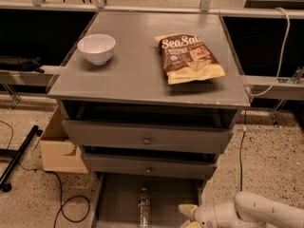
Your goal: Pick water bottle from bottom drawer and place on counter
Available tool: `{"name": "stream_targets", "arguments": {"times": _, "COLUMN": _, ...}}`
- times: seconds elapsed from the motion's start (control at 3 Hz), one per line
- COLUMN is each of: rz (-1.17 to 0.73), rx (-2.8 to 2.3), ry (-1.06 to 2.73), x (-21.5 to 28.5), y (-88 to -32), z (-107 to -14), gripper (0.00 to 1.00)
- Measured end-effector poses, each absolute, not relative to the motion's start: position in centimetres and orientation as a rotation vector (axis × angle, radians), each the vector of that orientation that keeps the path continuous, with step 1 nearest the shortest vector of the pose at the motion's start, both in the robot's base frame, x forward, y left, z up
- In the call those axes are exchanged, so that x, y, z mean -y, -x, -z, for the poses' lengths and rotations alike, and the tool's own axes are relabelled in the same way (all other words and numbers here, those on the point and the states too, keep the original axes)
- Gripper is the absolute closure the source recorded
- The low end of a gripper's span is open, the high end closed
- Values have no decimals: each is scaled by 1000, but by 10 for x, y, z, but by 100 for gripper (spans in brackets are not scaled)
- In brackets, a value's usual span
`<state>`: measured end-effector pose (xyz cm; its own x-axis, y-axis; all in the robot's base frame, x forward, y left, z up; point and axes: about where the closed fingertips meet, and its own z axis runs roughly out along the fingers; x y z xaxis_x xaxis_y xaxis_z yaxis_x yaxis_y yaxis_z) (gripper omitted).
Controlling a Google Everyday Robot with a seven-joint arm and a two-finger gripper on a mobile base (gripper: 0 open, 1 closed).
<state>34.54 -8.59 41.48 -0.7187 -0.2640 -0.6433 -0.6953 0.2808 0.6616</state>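
Note:
The water bottle (144,208) lies lengthwise on the floor of the open bottom drawer (116,201), cap end toward the cabinet, at the bottom of the view. My gripper (189,216) is at the bottom edge, over the drawer's right part, a short way right of the bottle and apart from it. Its yellowish fingers (187,210) point left; the white arm runs off to the lower right. The grey counter (142,68) is the cabinet's top slab above.
A white bowl (96,48) sits on the counter's left and a brown chip bag (189,57) on its right. Two knobbed drawer fronts (147,139) stand above the open drawer. A cardboard box (58,148) and cables lie on the floor left.

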Motion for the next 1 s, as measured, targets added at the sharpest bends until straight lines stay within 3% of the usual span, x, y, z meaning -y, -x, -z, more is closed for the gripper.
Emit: {"name": "stream_targets", "arguments": {"times": 1.0, "rz": -1449, "rx": -2054, "ry": 969, "x": 70, "y": -351, "z": -416, "gripper": 0}}
